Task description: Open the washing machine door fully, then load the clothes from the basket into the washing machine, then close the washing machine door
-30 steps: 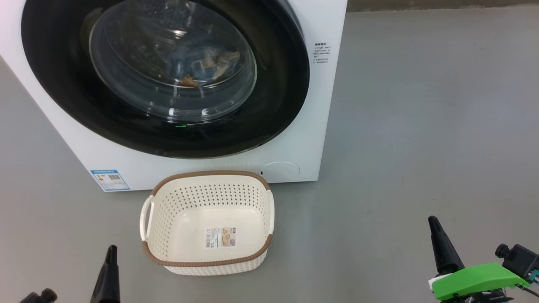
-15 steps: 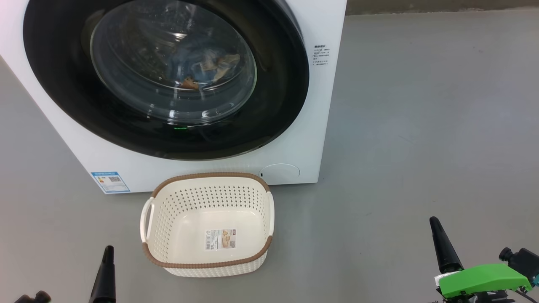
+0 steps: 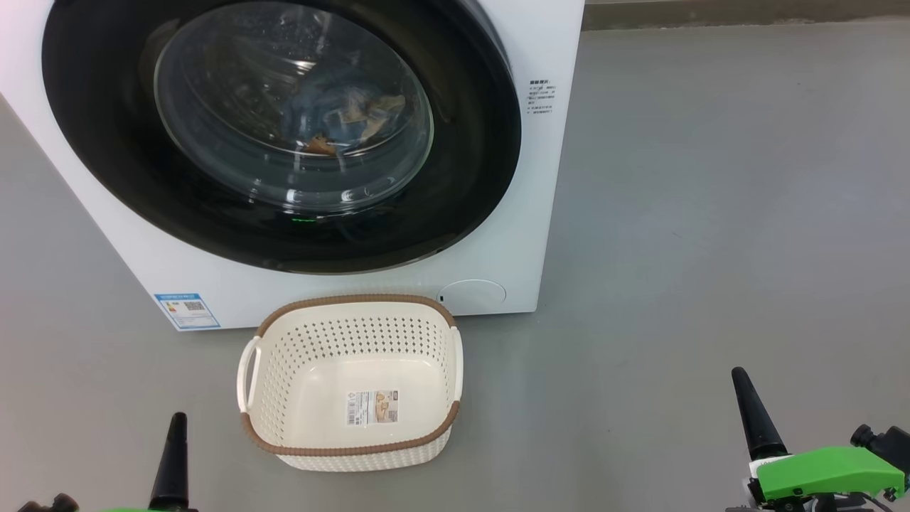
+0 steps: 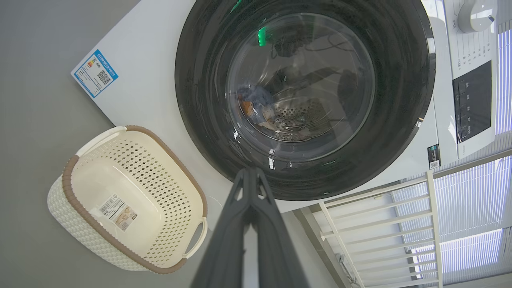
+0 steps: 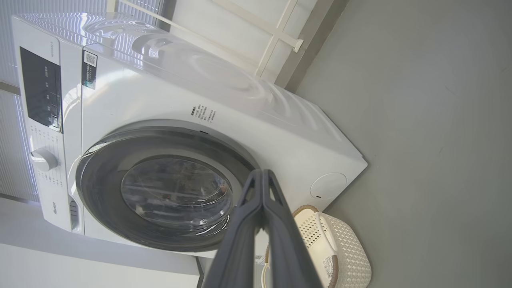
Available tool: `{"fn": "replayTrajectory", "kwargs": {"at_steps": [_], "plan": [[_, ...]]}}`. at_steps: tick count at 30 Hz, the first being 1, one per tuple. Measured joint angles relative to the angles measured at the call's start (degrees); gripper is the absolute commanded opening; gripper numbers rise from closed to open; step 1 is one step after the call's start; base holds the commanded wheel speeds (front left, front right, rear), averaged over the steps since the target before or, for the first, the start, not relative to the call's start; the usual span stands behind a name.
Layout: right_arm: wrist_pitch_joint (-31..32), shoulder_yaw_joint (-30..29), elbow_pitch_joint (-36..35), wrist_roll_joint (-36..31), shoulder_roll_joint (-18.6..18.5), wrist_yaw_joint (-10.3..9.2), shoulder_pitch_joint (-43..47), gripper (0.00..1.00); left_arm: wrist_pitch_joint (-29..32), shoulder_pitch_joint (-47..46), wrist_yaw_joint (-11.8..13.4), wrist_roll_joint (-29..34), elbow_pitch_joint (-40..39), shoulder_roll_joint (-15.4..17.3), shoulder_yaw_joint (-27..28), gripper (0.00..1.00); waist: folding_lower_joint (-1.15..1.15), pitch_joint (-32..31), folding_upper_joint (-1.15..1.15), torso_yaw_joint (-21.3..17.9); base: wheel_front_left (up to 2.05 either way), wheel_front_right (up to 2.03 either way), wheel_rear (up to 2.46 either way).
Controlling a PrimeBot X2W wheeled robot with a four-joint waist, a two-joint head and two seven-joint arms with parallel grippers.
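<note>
Operator: Door (image 3: 281, 135) is looking shut, sitting flush against the washer (image 3: 512, 242); how am I reading it for handling?

Spotter: Stiff and fairly heavy, I'm guessing, swinging on a hinge; the black ring (image 3: 469, 142) is looking glossy, so probably slippery to grip; the glass bowl (image 3: 213, 142) is bulging out and I'm treating it as the fragile part; any last push should be going on the ring; I'm not making out a handle.

Operator: And the clothes (image 3: 348, 114)?

Spotter: They are lying low in the drum (image 4: 300, 116), showing through the glass; soft, light and floppy by the look; pinching a raised fold would be doing it, though nothing is calling for that now.

Operator: Basket (image 3: 341, 334)?

Spotter: Sitting empty on the floor (image 3: 711, 213) just in front of the washer, carrying only its sticker (image 3: 372, 407); light, stiff plastic, likely sliding if bumped; the side handles (image 3: 247, 373) or brown rim (image 3: 355, 296) are offering the hold.

Operator: Claws?

Spotter: Left claw (image 3: 177, 421) and right claw (image 3: 741, 384) are showing at the lower corners of the head view, well apart from the basket; fingers (image 4: 228, 248) pressed together, gripping nothing.
</note>
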Motion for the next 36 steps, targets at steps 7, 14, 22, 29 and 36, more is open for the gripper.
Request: {"fn": "replayTrajectory", "kwargs": {"at_steps": [7, 14, 22, 29, 36], "plan": [[1.12, -0.3, 0.03, 3.93, 0.1, -0.01, -0.01, 0.0, 1.23, -0.59, 0.0, -3.9, 0.57, -0.19, 0.62, 0.0, 0.0, -0.21, 0.0, -0.02, 0.0, 0.0, 0.0], [2.37, -0.76, 0.07, 7.7, 0.24, -0.01, -0.02, 0.0, 2.29, -1.16, 0.0, -7.82, 0.92, -0.54, 1.18, 0.0, 0.0, -0.41, 0.0, -0.04, 0.0, 0.0, 0.0], [3.64, -1.68, 0.09, 13.24, 0.32, -0.01, -0.03, 0.0, 3.53, -1.38, 0.0, -12.27, 1.53, -1.05, 1.96, 0.0, 0.0, -0.65, 0.0, -0.06, 0.0, 0.0, 0.0], [4.68, -2.0, 0.12, 17.34, 0.51, -0.01, -0.04, 0.0, 4.78, -2.36, 0.0, -16.33, 1.98, -1.3, 2.56, 0.0, 0.0, -0.86, 0.0, -0.08, 0.0, 0.0, 0.0], [6.03, -2.37, 0.13, 21.38, 0.63, -0.02, -0.05, 0.0, 5.98, -2.44, 0.0, -20.35, 2.52, -1.4, 3.2, 0.0, 0.0, -1.06, 0.0, -0.1, 0.0, 0.0, 0.0]]}}
